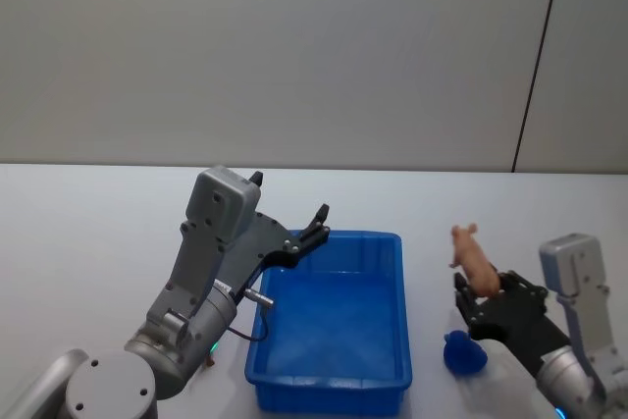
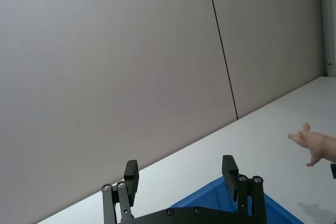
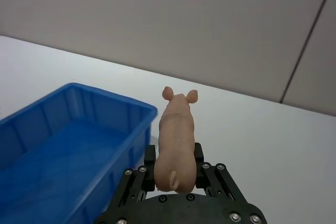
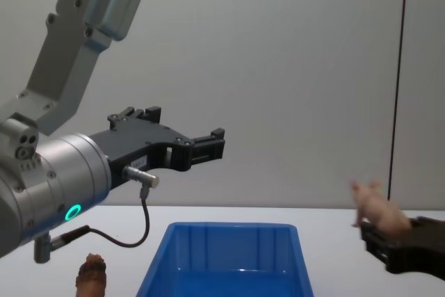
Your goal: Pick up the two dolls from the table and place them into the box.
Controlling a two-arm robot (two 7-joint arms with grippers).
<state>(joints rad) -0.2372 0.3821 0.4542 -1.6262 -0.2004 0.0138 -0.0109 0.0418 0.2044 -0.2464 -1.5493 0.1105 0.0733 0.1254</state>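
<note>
A pale pink pig doll [image 1: 473,257] is lifted off the table, and my right gripper [image 1: 478,289] is shut on its rear half. The right wrist view has the pig doll [image 3: 176,135] facing away between the fingers [image 3: 149,160], just right of the box [image 3: 79,90]. The brown, rough doll [image 4: 92,275] stands on the table left of the box [image 4: 229,227]. My left gripper [image 1: 292,193] hangs open and empty above the far left corner of the blue box [image 1: 402,311]; it is well above the rim in the chest view [image 4: 188,130].
A small rounded blue object [image 1: 463,355] lies on the table below my right gripper, right of the box. The white table runs back to a grey wall. Bare table lies beyond the box and to its right.
</note>
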